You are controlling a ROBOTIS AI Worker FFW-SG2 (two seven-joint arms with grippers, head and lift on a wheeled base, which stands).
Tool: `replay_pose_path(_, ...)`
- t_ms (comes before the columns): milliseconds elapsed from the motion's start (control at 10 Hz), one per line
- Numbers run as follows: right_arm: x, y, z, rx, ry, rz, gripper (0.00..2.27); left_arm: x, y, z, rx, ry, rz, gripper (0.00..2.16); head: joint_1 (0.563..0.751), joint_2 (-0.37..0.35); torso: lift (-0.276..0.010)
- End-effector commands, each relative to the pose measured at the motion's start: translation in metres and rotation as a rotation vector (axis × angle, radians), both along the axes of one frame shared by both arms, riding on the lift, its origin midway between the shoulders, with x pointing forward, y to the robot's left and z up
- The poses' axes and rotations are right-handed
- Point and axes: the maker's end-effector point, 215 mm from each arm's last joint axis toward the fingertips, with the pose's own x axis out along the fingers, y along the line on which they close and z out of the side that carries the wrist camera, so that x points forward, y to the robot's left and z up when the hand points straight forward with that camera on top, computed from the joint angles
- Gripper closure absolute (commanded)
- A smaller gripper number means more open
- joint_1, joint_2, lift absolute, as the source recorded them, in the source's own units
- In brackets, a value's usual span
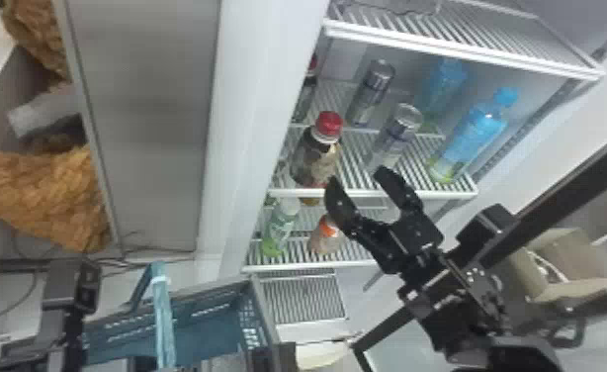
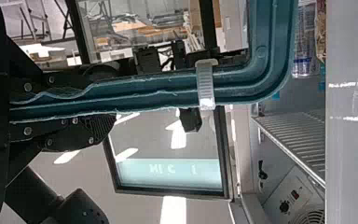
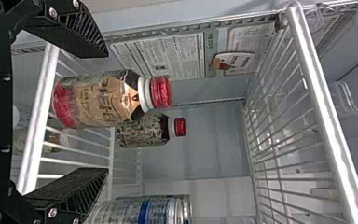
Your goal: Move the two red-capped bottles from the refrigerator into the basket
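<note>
Holds black right gripper (image 1: 358,179) empty, spread wide before near dark red-capped plastic bottle (image 3: 103,100) and farther twin (image 3: 142,131), likely for straddling; clamps teal plastic basket (image 1: 208,331) by handle (image 2: 154,94) in black left gripper (image 2: 103,99), presumably for steadiness.

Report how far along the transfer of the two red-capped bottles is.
Done: neither transfer; the nearer bottle and farther bottle both stand on the refrigerator shelf.
In hand: the left tool grips the basket handle; the right tool is open before the nearer bottle, holding nothing.
Remaining: grasp both bottles and place them in the basket.
</note>
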Motion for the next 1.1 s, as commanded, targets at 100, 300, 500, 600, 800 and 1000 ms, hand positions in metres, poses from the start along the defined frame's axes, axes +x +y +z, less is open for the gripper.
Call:
replay_pose_path(100, 0.012, 0.013, -0.002, 0.003, 0.005, 0.021, 0.14, 0.0, 0.0, -0.001, 0.001, 0.002, -0.001, 1.21, 0.695, -0.35, 0.0)
replay_pose_path(300, 0.024, 0.022, -0.005, 0.011, 0.006, 0.026, 0.14, 0.0, -0.001, -0.001, 0.001, 0.002, -0.002, 1.21, 0.695, -0.35, 0.0)
replay_pose_path(500, 0.036, 0.032, -0.011, 0.014, 0.012, 0.042, 0.14, 0.0, 0.0, -0.001, 0.004, 0.002, -0.002, 1.21, 0.695, -0.35, 0.0)
replay_pose_path(600, 0.04, 0.034, -0.008, 0.012, 0.006, 0.038, 0.14, 0.0, 0.0, -0.001, 0.004, 0.002, -0.002, 1.21, 0.695, -0.35, 0.0)
replay_pose_path(800, 0.05, 0.043, -0.012, 0.018, 0.009, 0.051, 0.14, -0.001, -0.001, -0.003, 0.006, 0.005, -0.004, 1.21, 0.695, -0.35, 0.0)
replay_pose_path(1000, 0.057, 0.044, -0.012, 0.014, 0.007, 0.039, 0.14, 0.0, -0.001, -0.002, 0.006, 0.003, -0.004, 1.21, 0.695, -0.35, 0.0)
